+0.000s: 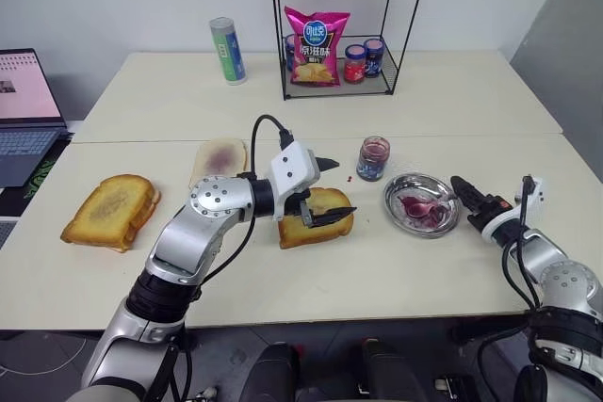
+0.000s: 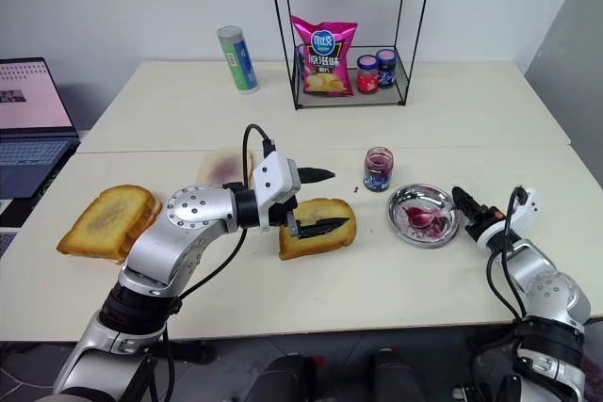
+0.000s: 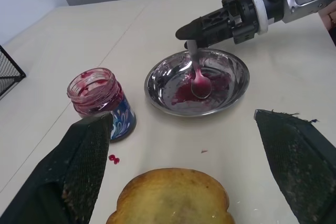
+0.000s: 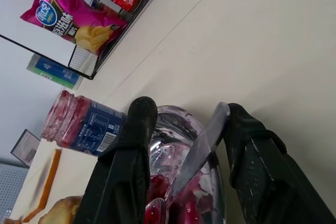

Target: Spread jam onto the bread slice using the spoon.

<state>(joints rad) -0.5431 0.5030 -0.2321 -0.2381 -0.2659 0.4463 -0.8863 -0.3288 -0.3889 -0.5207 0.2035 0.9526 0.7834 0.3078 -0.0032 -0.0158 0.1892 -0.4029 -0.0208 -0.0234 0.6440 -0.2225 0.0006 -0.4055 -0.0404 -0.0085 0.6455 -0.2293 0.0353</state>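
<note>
A: Where do we find the spoon (image 3: 198, 75)?
B: In the dish (image 3: 232, 90), its handle between the right pincer's (image 3: 190, 31) fingers. Left pincer (image 1: 328, 191) gapes wide over the bread slice (image 1: 320, 224).
A: We count one open jam (image 1: 373, 158) jar, one dish.

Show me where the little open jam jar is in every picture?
Left eye view: the small clear glass jam jar is right of centre.
Right eye view: centre-right.
Left wrist view: left side.
Right wrist view: left, lying sideways.
Shared landmark: the round metal dish is beside it.
</note>
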